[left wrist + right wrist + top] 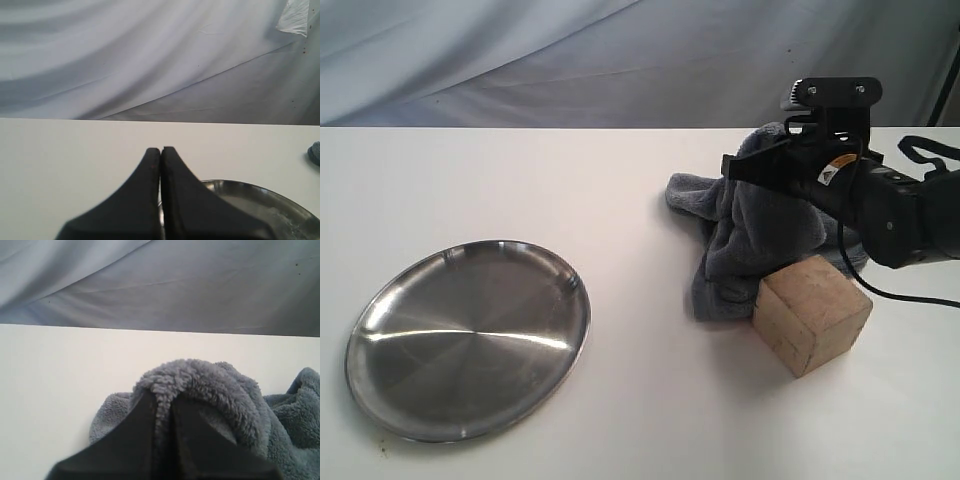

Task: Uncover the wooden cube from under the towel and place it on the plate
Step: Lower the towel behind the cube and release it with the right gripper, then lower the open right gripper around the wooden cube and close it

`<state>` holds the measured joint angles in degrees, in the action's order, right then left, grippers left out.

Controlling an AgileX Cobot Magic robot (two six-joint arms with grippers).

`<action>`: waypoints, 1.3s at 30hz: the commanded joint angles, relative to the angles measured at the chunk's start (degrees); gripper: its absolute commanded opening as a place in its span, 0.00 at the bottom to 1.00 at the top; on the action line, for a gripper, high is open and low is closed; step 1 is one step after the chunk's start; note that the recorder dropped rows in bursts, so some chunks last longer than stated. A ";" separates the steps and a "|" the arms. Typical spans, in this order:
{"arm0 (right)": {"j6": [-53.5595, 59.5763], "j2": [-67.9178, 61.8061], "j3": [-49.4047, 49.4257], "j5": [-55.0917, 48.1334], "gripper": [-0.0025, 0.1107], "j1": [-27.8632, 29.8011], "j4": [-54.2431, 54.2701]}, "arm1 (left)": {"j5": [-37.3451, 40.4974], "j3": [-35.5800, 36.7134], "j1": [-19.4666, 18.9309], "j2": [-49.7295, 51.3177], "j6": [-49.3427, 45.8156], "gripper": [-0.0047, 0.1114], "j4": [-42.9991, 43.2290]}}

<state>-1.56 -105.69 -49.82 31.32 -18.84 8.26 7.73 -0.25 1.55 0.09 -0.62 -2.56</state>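
The light tan wooden cube (812,312) stands bare on the white table at the right, its back touching the hanging towel (750,235). My right gripper (745,168) is shut on a fold of that fluffy blue-grey towel (210,390) and holds it lifted, with its lower part draped on the table behind and left of the cube. In the right wrist view the fold is pinched between the black fingers (137,432). The steel plate (470,335) lies at the front left. My left gripper (161,152) is shut and empty, held well above the table.
A grey cloth backdrop (570,60) hangs behind the table's far edge. A black cable (910,295) trails from the right arm beside the cube. A scrap of towel (315,152) shows at the edge of the left wrist view.
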 commanded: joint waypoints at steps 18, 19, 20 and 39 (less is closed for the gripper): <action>0.22 9.40 -0.29 -4.12 0.61 0.08 -10.86 | -0.09 0.25 0.05 -0.09 0.15 0.05 0.04; 0.22 10.60 -0.29 -6.68 0.61 0.08 -10.86 | -0.09 0.25 0.05 -0.09 0.15 0.05 0.04; 0.22 12.14 -0.29 -9.64 0.61 0.08 -10.86 | -0.09 0.25 0.05 -0.09 0.15 0.05 0.04; 6.51 26.04 -0.29 -59.46 0.60 0.08 -9.48 | -0.09 0.25 0.05 -0.09 0.15 0.05 0.04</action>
<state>4.48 -80.08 -49.82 -22.17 -18.84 -2.01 7.73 -0.25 1.55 0.09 -0.62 -2.56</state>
